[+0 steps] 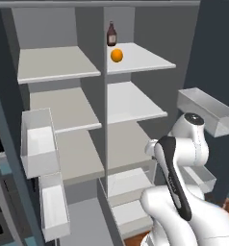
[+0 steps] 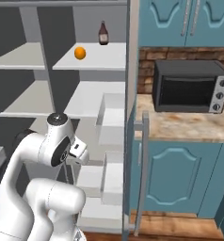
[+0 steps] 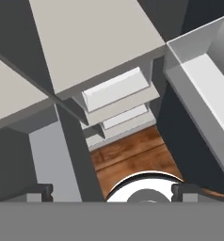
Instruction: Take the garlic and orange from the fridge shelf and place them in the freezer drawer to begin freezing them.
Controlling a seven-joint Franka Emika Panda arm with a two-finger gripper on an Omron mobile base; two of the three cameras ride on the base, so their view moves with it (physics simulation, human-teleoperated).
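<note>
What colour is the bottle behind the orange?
Dark brown bottle, clearest in the right base view, behind the orange.

arm [image 1: 184, 168]: white with dark joints, folded up tight on itself, rising lower right in the left base view and lower left in the right base one
elbow: bent sharp, upper joint sits highest, forearm drops back down from it
wrist: tipped downward, hand aimed low
pincer [image 3: 112, 192]: jaws spread wide, nothing between them
fingertips [image 3: 38, 192]: two small dark tips, well apart at the bottom of the hand view
</note>
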